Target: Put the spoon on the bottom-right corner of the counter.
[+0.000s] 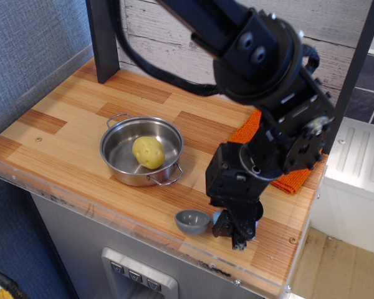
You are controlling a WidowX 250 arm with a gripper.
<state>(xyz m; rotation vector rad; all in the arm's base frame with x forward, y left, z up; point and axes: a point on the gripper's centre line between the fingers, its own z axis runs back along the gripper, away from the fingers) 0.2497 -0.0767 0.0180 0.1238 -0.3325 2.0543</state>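
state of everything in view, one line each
spoon: bowl low at the counter's front edge, handle hidden by the gripper
gripper: down over the spoon's handle, jaws hard to make out
pot: upright, no lid, holding a potato
potato: whole, sitting in the pot
cloth: lying at the right edge, mostly hidden by the arm
counter: left part bare
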